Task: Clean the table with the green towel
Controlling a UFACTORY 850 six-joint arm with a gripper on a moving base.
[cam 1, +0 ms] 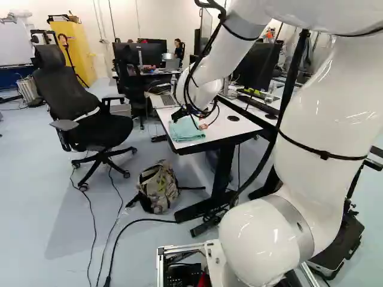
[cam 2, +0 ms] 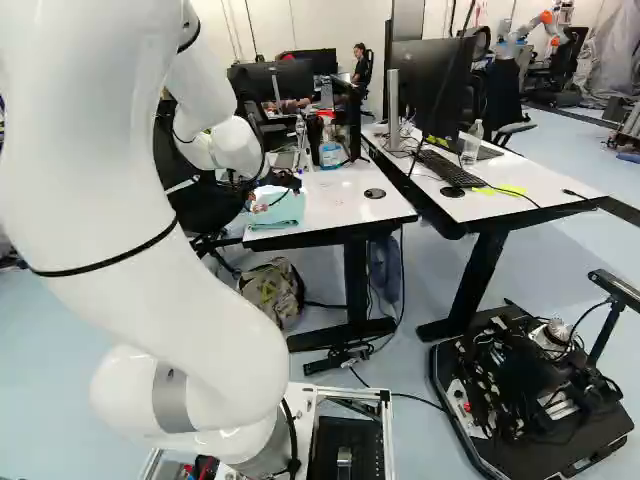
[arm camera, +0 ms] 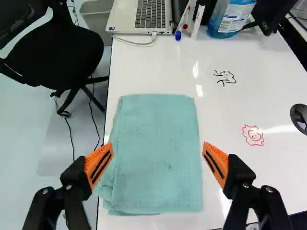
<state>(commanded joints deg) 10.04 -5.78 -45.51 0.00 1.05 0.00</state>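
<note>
A black chair (cam 1: 102, 131) and yellow cabinet (cam 1: 87, 45) stand on pale blue floor (cam 1: 36, 191)

Room over the white tabletop (arm camera: 158, 69) beyond the towel (arm camera: 160, 148), then a barrier of laptop (arm camera: 123, 17), markers (arm camera: 197, 21) and bottle (arm camera: 234, 18).

Towel (arm camera: 158, 155) on table (arm camera: 220, 112), laptop (arm camera: 144, 17) beyond it, chair (cam 1: 69, 95) left of table

i'm looking into what seems a robotics lab, part office: a laptop (arm camera: 136, 21) on a white worktop (arm camera: 220, 115), monitors (cam 2: 445, 80), a keyboard (cam 2: 450, 168), a rolling chair (cam 1: 102, 130), another robot (cam 2: 546, 17), a black platform (cam 2: 530, 425) heaped with wiring.
</note>
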